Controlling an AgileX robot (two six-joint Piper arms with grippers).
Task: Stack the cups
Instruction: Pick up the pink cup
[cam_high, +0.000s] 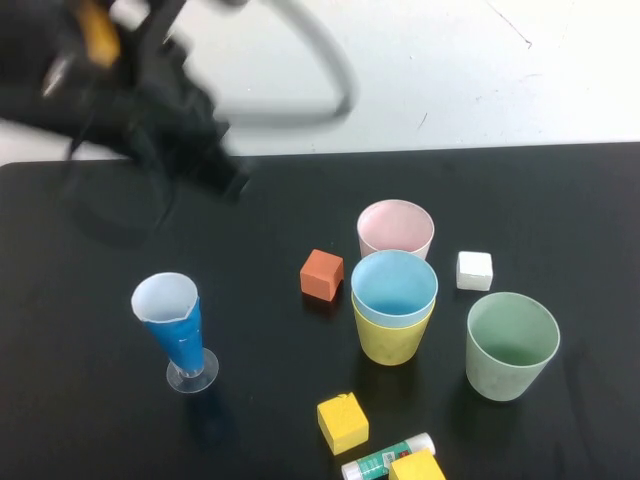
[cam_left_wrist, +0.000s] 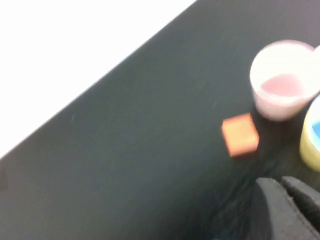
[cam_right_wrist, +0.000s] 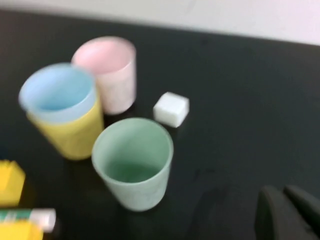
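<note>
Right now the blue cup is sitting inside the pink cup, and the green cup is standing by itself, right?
Not quite. The blue cup sits inside the yellow cup, not the pink cup, which stands empty just behind them. The high view shows this. The green cup does stand by itself.

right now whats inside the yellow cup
The light blue cup sits nested in the yellow cup, its rim standing above the yellow one. The blue cup looks empty; the yellow cup's bottom is covered.
</note>
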